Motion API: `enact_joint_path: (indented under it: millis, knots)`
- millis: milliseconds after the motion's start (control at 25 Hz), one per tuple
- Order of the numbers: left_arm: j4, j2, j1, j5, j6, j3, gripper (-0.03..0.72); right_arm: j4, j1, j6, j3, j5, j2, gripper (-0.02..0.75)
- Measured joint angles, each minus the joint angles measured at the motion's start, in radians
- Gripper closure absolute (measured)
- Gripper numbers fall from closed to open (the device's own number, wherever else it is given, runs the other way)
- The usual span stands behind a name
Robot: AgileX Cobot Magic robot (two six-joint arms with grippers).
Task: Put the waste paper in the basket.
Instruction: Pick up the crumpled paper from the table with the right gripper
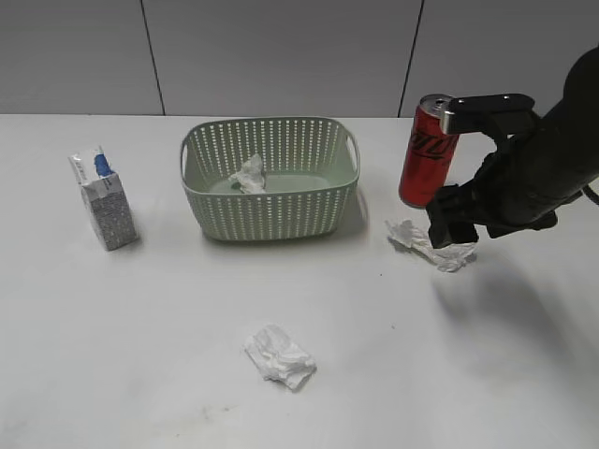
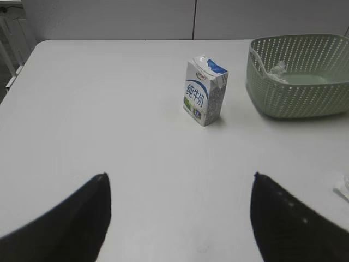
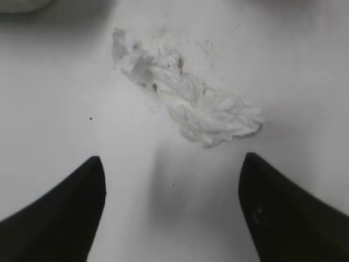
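From the exterior view I see the basket [image 1: 270, 178] sitting mid-desk toward the back, with one wad [image 1: 249, 174] already lying inside it near the left half of the floor. My right gripper [image 3: 172, 174] hangs over the desk [image 1: 140, 355] just right of the basket, jaws spread wide and holding nothing; through its wrist camera the long twisted wad [image 3: 185, 103] lies flat on the bare surface just ahead of the two fingertips, not touching either. In the exterior view that same wad [image 1: 429, 245] sits at the foot of the red can [image 1: 427, 154], close to it, with the arm partly covering its right end. A third wad [image 1: 280, 355] rests alone in the front middle, well apart from everything, with open desk all around. The milk carton [image 1: 103, 198] stands upright to the left of the basket, a clear gap between them. My left gripper [image 2: 180, 218] is also released, jaws wide, over empty desk with the carton and the basket's left rim ahead; the desk's left edge shows at far left.
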Motion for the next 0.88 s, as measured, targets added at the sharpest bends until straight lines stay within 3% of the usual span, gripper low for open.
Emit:
enact_joint_path:
  millis: [160,480,880]
  knots:
    - [0.000,0.000,0.000,0.000,0.001,0.000,0.097,0.020,-0.002,-0.120,0.000,-0.128,0.060,0.165]
    - [0.000,0.000,0.000,0.000,0.000,0.000,0.097,0.019,-0.002,-0.152,0.000,-0.393,0.182,0.165]
    - [0.001,0.000,0.000,0.000,0.000,0.000,0.097,0.021,-0.002,-0.152,-0.004,-0.362,0.284,0.174]
